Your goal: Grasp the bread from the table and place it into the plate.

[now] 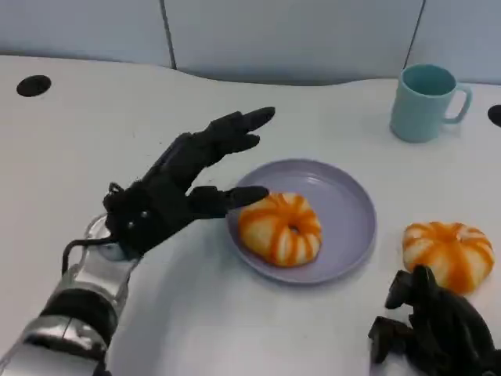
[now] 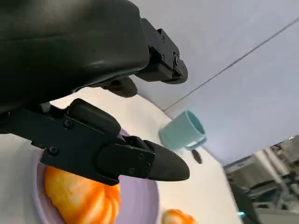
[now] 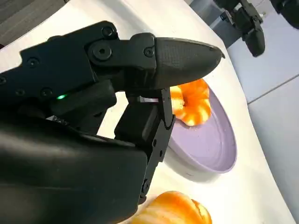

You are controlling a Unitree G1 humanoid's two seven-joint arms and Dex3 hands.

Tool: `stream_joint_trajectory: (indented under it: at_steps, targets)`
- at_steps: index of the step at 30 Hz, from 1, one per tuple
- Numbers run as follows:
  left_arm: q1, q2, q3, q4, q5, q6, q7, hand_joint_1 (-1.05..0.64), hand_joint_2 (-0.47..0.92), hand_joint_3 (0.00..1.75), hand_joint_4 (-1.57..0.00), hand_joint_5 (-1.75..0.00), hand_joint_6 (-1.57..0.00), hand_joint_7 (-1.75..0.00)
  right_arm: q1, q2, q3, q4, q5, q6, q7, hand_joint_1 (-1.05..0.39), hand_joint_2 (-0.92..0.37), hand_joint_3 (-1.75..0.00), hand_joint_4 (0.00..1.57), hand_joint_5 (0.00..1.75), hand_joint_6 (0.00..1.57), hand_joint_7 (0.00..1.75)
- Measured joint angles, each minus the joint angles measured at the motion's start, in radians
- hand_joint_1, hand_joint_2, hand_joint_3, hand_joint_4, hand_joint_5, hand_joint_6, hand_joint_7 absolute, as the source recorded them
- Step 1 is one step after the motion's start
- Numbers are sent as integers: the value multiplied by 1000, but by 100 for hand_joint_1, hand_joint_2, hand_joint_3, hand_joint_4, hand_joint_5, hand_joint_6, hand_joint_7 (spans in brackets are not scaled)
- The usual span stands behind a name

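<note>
While one orange-striped bread [image 1: 280, 228] already lies in the lavender plate [image 1: 344, 205], toward its left part, a second bread [image 1: 448, 254] rests on the white counter [image 1: 94, 141] well to the right of the plate, and that is the piece the next grasp likely turns on. It sits just ahead of the right hand [image 1: 430, 325], which is low at the near right edge of the head view with its fingers [image 1: 415, 288] rising close to the bread's near-left side; whether they touch it I cannot tell. They appear curled rather than spread, with nothing plainly between them, though their state is hard to read. The right wrist view shows this bread [image 3: 173, 210] close under the hand, with the plate [image 3: 210, 149] and its bread [image 3: 191, 105] beyond. Being round and ring-like, the bread has no real long axis, so any approach angle should serve. The left hand [image 1: 176, 188] hovers at the plate's left rim, fingers apart and holding nothing, its thumb tip near the plated bread; it is far from the loose piece, so the right hand is clearly the nearer. From there the carry would run leftward to the plate's bare right part. A teal mug [image 1: 424, 102] stands beyond the plate, its inside partly in view.
</note>
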Motion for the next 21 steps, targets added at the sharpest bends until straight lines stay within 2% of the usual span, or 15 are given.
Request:
stream_joint_trajectory:
  at_steps: [4, 9, 10, 12, 17, 18, 19, 21]
  targets:
    - [79, -17, 86, -110, -165, 75, -149, -67, 92, 20, -43, -57, -48, -9, -3, 0, 2, 5, -1, -4, 4, -45, -92, -48, 126, 130, 114, 127]
    - [190, -41, 155, -241, -301, 187, -244, -61, 92, 20, -60, -68, -63, -13, -6, 0, 2, 9, -2, -7, 3, -45, -92, -48, 126, 131, 115, 125]
    - [219, -48, 168, -272, -328, 216, -258, -61, 92, 20, -61, -68, -63, -13, -6, 0, 2, 10, -2, -7, 3, -45, -92, -49, 126, 131, 115, 125]
    - [272, -59, 185, -323, -368, 279, -273, -56, 92, 22, -69, -77, -75, -18, -9, -1, 1, 12, -2, -6, 3, -45, -92, -48, 127, 130, 116, 125]
    - [413, -97, 224, -522, -473, 485, -265, -55, 92, 21, -71, -86, -81, -18, -13, -1, 1, 17, -3, -7, 1, -44, -92, -48, 128, 129, 117, 125]
    - [429, -100, 225, -546, -474, 511, -261, -58, 92, 24, -69, -108, -85, -27, -13, -1, 1, 18, -3, -8, 1, -45, -92, -48, 129, 128, 118, 125]
    - [448, -103, 227, -576, -476, 539, -252, -60, 92, 26, -64, -129, -79, -56, -15, -1, 2, 20, -3, -9, 1, -46, -92, -47, 130, 127, 120, 124]
    - [495, -121, 229, -656, -488, 592, -224, -60, 92, 31, -60, -158, -63, -116, -16, -1, 1, 26, -3, -13, 7, -47, -92, -45, 132, 125, 121, 123]
